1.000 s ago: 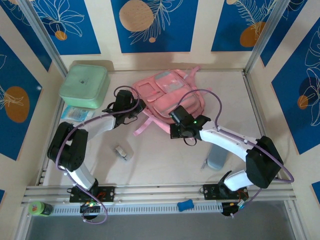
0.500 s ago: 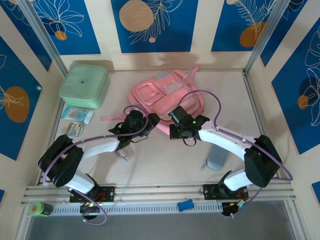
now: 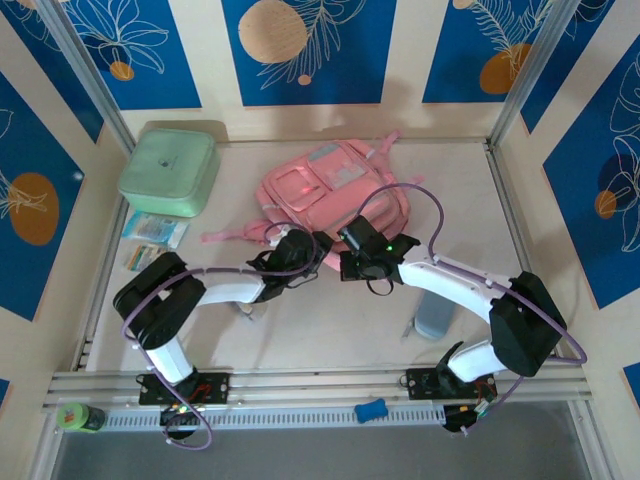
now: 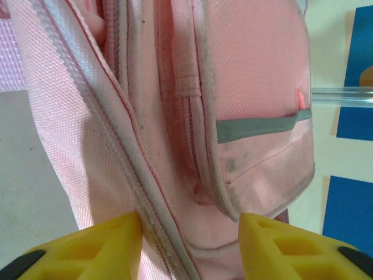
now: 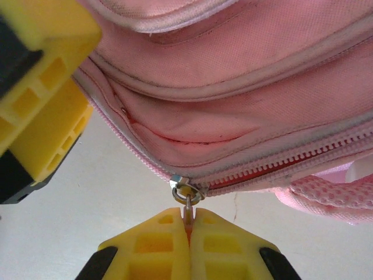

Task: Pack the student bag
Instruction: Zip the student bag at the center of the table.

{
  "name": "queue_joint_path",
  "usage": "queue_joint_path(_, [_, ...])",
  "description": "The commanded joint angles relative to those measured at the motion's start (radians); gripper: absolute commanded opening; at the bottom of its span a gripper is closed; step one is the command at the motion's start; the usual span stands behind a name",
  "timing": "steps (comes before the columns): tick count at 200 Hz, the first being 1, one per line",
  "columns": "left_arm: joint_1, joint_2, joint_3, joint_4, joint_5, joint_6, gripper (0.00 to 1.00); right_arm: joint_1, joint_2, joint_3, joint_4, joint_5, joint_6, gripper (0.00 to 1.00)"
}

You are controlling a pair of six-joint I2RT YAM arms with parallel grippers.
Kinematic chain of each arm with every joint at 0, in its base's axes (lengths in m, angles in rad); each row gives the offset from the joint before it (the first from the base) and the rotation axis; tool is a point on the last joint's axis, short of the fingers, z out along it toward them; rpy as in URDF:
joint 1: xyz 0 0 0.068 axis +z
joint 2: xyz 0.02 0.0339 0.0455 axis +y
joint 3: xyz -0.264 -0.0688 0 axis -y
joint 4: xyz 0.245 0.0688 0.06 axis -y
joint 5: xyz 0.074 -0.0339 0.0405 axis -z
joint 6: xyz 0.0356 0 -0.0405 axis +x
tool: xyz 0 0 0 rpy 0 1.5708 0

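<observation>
Working the zip of the student bag [image 3: 320, 185], it seems, before packing
Right gripper [image 5: 187, 217] clamps the one zip pull [image 5: 186, 195]; left gripper [image 4: 189, 227] straddles bag fabric, fingers apart, grip unclear. The one pink bag lies mid-table just beyond both, one mint-green box [image 3: 170, 170] farther left; next, draw the pull along

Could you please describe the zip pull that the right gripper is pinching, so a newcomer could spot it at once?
Start at the big pink bag and follow its near edge to the shut right gripper. Pinched there is the zip pull: a small silver ring and tab ending a zip track, the one shiny piece among pink fabric.
</observation>
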Motion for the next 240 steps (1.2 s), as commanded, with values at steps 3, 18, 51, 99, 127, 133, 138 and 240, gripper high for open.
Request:
queue_joint_path(3, [-0.024,0.038,0.078,-0.016,-0.065,0.005,0.41,0.013,-0.037,-0.011,0.001,0.003,0.012,0.0])
queue_joint_path(18, [-0.027,0.05,0.111,-0.065,-0.078,0.015,0.31,0.013,-0.032,-0.004,0.0,0.006,0.004,0.0])
queue_joint_path(51, [-0.03,0.037,0.11,-0.082,-0.105,0.064,0.0,0.014,-0.021,0.033,-0.07,0.06,0.005,0.0])
queue_joint_path(99, [-0.016,-0.074,0.048,-0.162,-0.173,0.22,0.0,0.017,-0.036,0.049,-0.24,0.182,0.042,0.0])
queue_joint_path(127, [0.038,-0.132,0.013,-0.182,-0.114,0.344,0.0,-0.013,-0.072,0.018,-0.298,0.191,0.06,0.0])
queue_joint_path(133, [0.057,-0.145,0.01,-0.208,-0.093,0.357,0.0,-0.024,-0.079,0.009,-0.303,0.184,0.06,0.0])
queue_joint_path(138, [0.072,-0.154,0.006,-0.219,-0.075,0.365,0.0,-0.031,-0.086,0.002,-0.303,0.18,0.06,0.0])
queue_joint_path(240, [0.366,-0.168,0.069,-0.26,0.305,0.6,0.0,0.053,0.039,0.099,-0.181,0.041,0.047,0.0])
